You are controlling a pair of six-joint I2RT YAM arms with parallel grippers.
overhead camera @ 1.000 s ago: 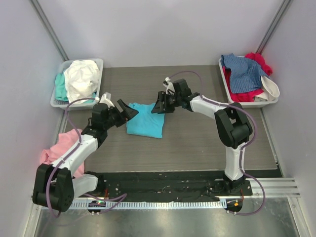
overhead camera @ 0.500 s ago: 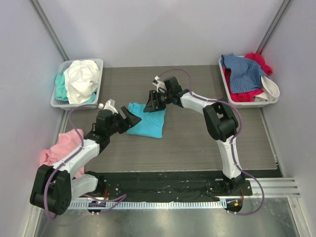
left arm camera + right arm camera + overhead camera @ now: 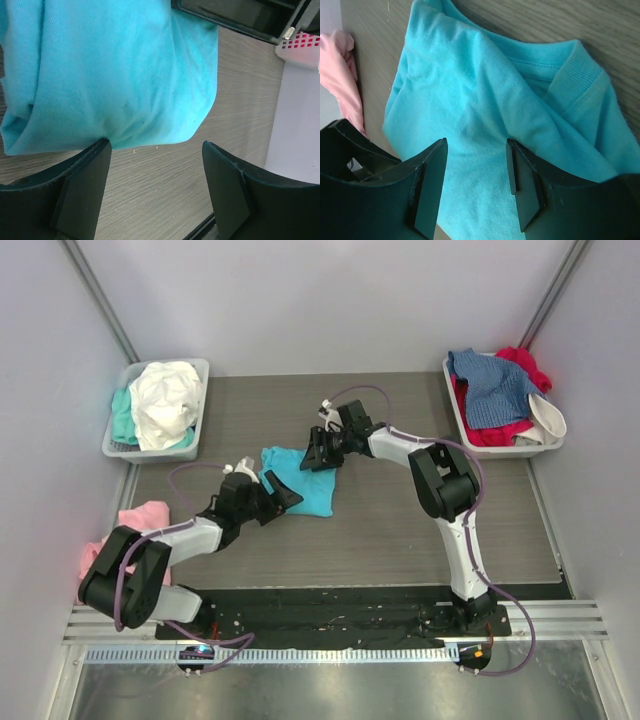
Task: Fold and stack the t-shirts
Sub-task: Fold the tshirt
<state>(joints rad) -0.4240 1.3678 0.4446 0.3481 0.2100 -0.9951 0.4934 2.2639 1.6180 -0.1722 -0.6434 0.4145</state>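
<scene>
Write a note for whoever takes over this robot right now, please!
Left gripper: open, empty, at the near edge of the turquoise t-shirt.
Right gripper: open, empty, over its far side.
The turquoise t-shirt lies mid-table and looks partly folded.
Pink t-shirt: bunched at the table's left edge.
White t-shirt and mint t-shirt: in the left tray.
Blue t-shirt and red t-shirt: in the right tray.
No stack is visible.
Left: finish this fold, then fold and stack the rest.

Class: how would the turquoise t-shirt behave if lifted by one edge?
The turquoise t-shirt would probably droop and unfold: it lies in soft creases. Its thin knit suggests it is light. Pushed, it would likely bunch rather than slide.
</scene>
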